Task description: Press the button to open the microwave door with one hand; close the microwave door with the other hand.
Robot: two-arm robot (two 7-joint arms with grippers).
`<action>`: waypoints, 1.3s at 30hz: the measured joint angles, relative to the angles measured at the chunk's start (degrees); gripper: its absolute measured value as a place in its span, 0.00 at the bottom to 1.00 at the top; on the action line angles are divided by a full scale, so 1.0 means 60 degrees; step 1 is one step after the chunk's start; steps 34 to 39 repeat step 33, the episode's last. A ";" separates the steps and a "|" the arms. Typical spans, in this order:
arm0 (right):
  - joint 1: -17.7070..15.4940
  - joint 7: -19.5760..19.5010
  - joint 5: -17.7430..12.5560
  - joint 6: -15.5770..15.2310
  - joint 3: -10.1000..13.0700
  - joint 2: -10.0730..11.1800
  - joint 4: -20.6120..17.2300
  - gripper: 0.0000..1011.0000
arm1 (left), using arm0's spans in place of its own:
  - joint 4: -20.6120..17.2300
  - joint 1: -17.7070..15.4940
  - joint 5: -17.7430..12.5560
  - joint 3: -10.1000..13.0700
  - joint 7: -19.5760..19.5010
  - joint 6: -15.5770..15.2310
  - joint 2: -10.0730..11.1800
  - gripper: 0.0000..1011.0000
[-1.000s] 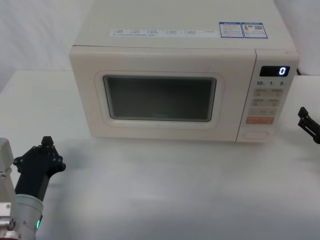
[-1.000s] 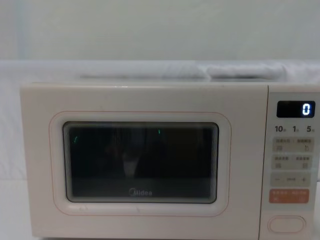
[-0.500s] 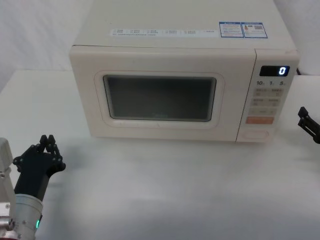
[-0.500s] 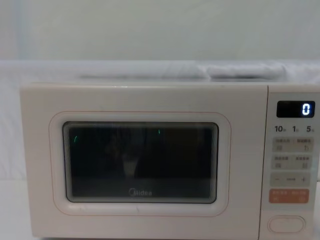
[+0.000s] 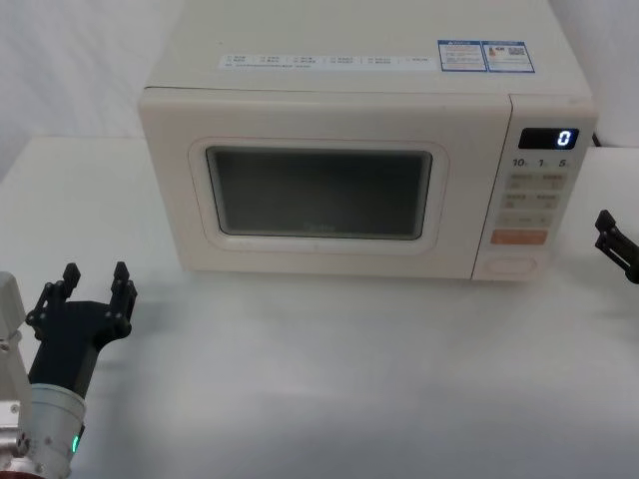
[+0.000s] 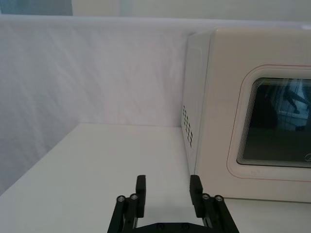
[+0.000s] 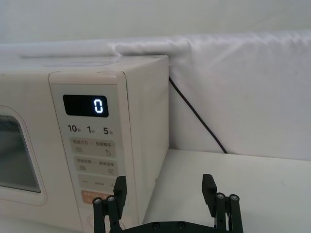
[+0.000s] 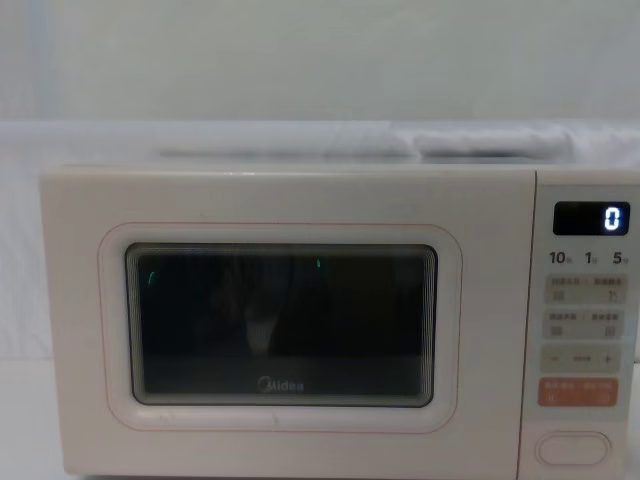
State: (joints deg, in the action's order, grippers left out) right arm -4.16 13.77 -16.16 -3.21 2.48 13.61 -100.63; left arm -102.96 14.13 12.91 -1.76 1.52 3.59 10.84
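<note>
Chest view: microwave door (image 8: 285, 325) reads "Midea"; display (image 8: 592, 218) "0".

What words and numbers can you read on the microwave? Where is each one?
"0": lit on the dark display at the top of the control panel.
"10", "1", "5": printed in a row just under the display.
"Midea": grey logo low on the microwave door.
Small beige buttons and the orange button: print too small to read.
Stickers on the microwave's top: too small to read.
</note>
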 joint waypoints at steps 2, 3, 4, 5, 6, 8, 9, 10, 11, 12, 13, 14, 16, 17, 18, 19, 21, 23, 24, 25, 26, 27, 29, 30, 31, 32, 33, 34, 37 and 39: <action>0.0000 0.0000 0.0000 0.0000 0.0000 0.0001 0.0000 0.99 | 0.0000 0.0000 0.0001 0.0000 -0.0001 0.0001 0.0002 0.62; 0.0000 0.0000 0.0000 0.0000 0.0000 0.0000 0.0000 0.99 | 0.0000 0.0000 0.0002 0.0000 -0.0002 0.0002 0.0002 0.64; 0.0000 0.0000 0.0000 0.0000 0.0000 0.0000 0.0000 0.99 | 0.0000 0.0000 0.0004 0.0000 -0.0004 0.0004 0.0003 0.70; 0.0000 0.0000 0.0000 0.0000 0.0000 0.0000 0.0000 0.99 | 0.0000 0.0000 0.0004 0.0000 -0.0004 0.0004 0.0004 0.71; 0.0000 0.0000 0.0001 0.0000 0.0000 0.0000 0.0000 0.99 | 0.0000 0.0000 0.0005 0.0000 -0.0004 0.0006 0.0005 0.76; 0.0000 0.0000 0.0000 0.0000 0.0000 0.0000 0.0000 0.99 | 0.0000 0.0000 0.0005 0.0000 -0.0005 0.0006 0.0005 0.81; 0.0000 0.0000 0.0000 0.0000 0.0000 0.0000 0.0000 0.99 | 0.0000 0.0000 0.0004 0.0000 -0.0005 0.0006 0.0006 0.83; 0.0000 0.0000 0.0000 0.0000 0.0000 0.0001 0.0000 0.99 | 0.0000 0.0000 0.0005 0.0000 -0.0005 0.0006 0.0005 0.87; -0.0001 0.0000 0.0000 0.0000 0.0000 0.0000 0.0000 0.99 | 0.0000 0.0000 0.0005 0.0000 -0.0005 0.0006 0.0005 0.90; -0.0001 0.0000 0.0000 0.0000 0.0000 0.0000 0.0000 0.99 | 0.0000 0.0000 0.0005 0.0000 -0.0005 0.0006 0.0005 0.91; -0.0001 0.0000 0.0000 0.0000 0.0000 0.0000 0.0000 0.99 | 0.0000 0.0000 0.0005 0.0000 -0.0005 0.0006 0.0005 0.95; -0.0001 0.0000 0.0000 0.0000 0.0000 0.0000 0.0000 0.99 | 0.0000 0.0000 0.0005 0.0000 -0.0005 0.0006 0.0005 0.96; 0.0000 0.0000 0.0000 0.0000 0.0000 0.0000 0.0000 0.99 | 0.0000 0.0000 0.0004 0.0000 -0.0005 0.0006 0.0006 0.99; 0.0000 0.0000 0.0000 0.0000 0.0000 0.0000 0.0000 0.99 | 0.0000 0.0000 0.0005 0.0000 -0.0005 0.0006 0.0005 0.99; 0.0000 0.0000 0.0000 0.0000 0.0000 0.0000 0.0000 0.99 | 0.0000 0.0000 0.0005 0.0000 -0.0005 0.0006 0.0005 0.99; 0.0000 0.0000 0.0000 0.0000 0.0000 0.0000 0.0000 0.99 | 0.0000 0.0000 0.0005 0.0000 -0.0005 0.0006 0.0006 0.99; 0.0000 0.0000 0.0000 0.0001 0.0000 0.0000 0.0000 0.99 | 0.0000 0.0000 0.0004 0.0000 -0.0004 0.0006 0.0006 0.99; 0.0000 0.0000 0.0000 0.0000 0.0000 0.0000 0.0000 0.99 | 0.0000 0.0000 0.0004 0.0000 -0.0004 0.0006 0.0005 0.99; 0.0000 0.0000 0.0000 0.0000 0.0000 0.0000 0.0000 0.99 | 0.0000 0.0000 0.0004 0.0000 -0.0004 0.0006 0.0006 0.99; 0.0000 0.0000 0.0000 0.0000 0.0000 0.0000 0.0000 0.99 | 0.0001 0.0000 0.0004 0.0000 -0.0004 0.0006 0.0005 0.99; 0.0000 -0.0001 0.0000 0.0000 0.0000 0.0001 0.0000 0.99 | 0.0000 0.0000 0.0004 0.0000 -0.0004 0.0005 0.0005 0.99; 0.0000 0.0000 0.0000 0.0000 0.0000 0.0000 0.0000 0.99 | 0.0001 0.0000 0.0005 0.0000 -0.0004 0.0005 0.0005 0.99; 0.0000 0.0000 0.0000 0.0001 0.0000 0.0000 0.0000 0.99 | 0.0000 0.0000 0.0004 0.0000 -0.0004 0.0005 0.0005 0.99; 0.0000 0.0000 0.0000 0.0000 0.0000 0.0001 0.0000 0.99 | 0.0000 0.0000 0.0004 0.0000 -0.0004 0.0004 0.0005 0.99; 0.0000 0.0000 0.0001 0.0000 0.0000 0.0000 0.0000 0.99 | 0.0000 0.0000 0.0004 0.0000 -0.0004 0.0005 0.0005 0.99; 0.0000 0.0000 0.0000 0.0000 0.0000 0.0000 0.0000 0.99 | 0.0000 0.0000 0.0004 0.0000 -0.0004 0.0004 0.0005 0.99; 0.0000 0.0000 0.0000 0.0000 0.0000 0.0000 0.0000 0.99 | 0.0001 -0.0001 0.0004 0.0000 -0.0004 0.0004 0.0004 0.99; 0.0000 0.0000 0.0000 0.0000 0.0000 0.0000 0.0000 0.99 | 0.0001 -0.0001 0.0004 0.0000 -0.0004 0.0004 0.0004 0.99; 0.0000 0.0000 0.0000 0.0000 0.0000 0.0000 0.0000 0.99 | 0.0001 -0.0001 0.0004 0.0000 -0.0004 0.0004 0.0004 0.99; 0.0000 0.0000 0.0000 0.0000 0.0000 0.0000 0.0000 0.99 | 0.0001 -0.0001 0.0004 0.0000 -0.0004 0.0004 0.0004 0.99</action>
